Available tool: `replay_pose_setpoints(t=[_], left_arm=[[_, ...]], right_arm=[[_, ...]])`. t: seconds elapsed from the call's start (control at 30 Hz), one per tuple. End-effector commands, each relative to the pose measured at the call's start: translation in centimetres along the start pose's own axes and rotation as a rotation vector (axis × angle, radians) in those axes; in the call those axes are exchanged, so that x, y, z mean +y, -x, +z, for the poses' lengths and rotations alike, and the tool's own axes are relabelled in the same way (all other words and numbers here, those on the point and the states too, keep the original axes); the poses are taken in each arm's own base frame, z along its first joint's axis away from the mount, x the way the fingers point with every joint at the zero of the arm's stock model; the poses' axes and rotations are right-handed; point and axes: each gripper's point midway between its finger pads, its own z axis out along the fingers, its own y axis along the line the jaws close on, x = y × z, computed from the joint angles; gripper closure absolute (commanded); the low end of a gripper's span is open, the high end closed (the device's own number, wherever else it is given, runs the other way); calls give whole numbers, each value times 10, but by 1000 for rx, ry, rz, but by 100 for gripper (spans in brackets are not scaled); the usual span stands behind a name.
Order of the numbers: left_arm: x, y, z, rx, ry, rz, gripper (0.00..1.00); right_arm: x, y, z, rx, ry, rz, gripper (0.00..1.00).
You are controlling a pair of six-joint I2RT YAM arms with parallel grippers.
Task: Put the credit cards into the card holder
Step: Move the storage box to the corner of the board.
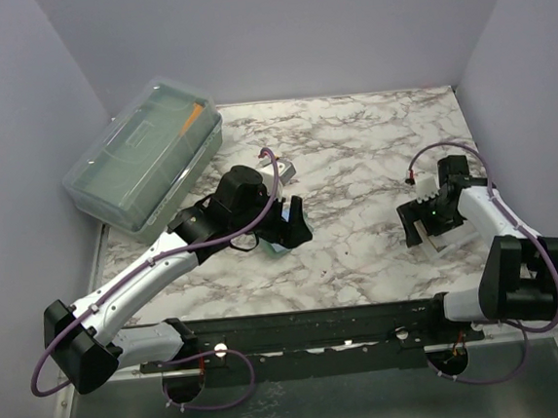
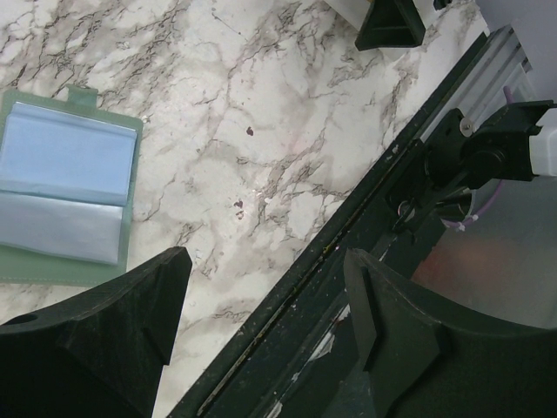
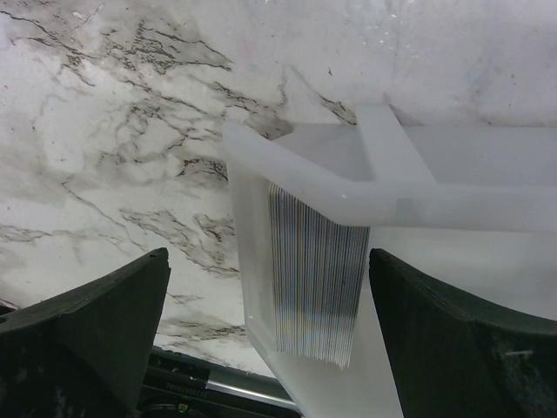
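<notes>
So the card holder (image 2: 61,200) is being seen lying open at the left edge of the left wrist view, with the left gripper (image 2: 265,261) being held wide open beside it, nothing gripped. The credit cards (image 3: 318,279) are being stood on edge in the white tray (image 3: 348,196) mid-frame in the right wrist view, the right gripper (image 3: 268,261) being spread wide either side of them, nothing grabbed.

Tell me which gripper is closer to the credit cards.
Right. The right gripper hangs open over the credit cards in the white tray; the left gripper is by the card holder.
</notes>
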Motion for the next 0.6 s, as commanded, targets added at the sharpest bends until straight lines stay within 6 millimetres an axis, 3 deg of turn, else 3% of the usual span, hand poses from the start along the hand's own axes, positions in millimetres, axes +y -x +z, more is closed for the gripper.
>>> replay_pose_setpoints(t=[0.0,0.37,0.57], left_arm=[[3,-2,-2,-7,22,24,22],[3,-6,1,10,19,25,21],[2,-6,1,12,13,22,21]], right_arm=[[0,16,-1,-37,34,-20,2],[9,9,-11,-57,49,-42,13],[10,9,-14,-71,41,-50,24]])
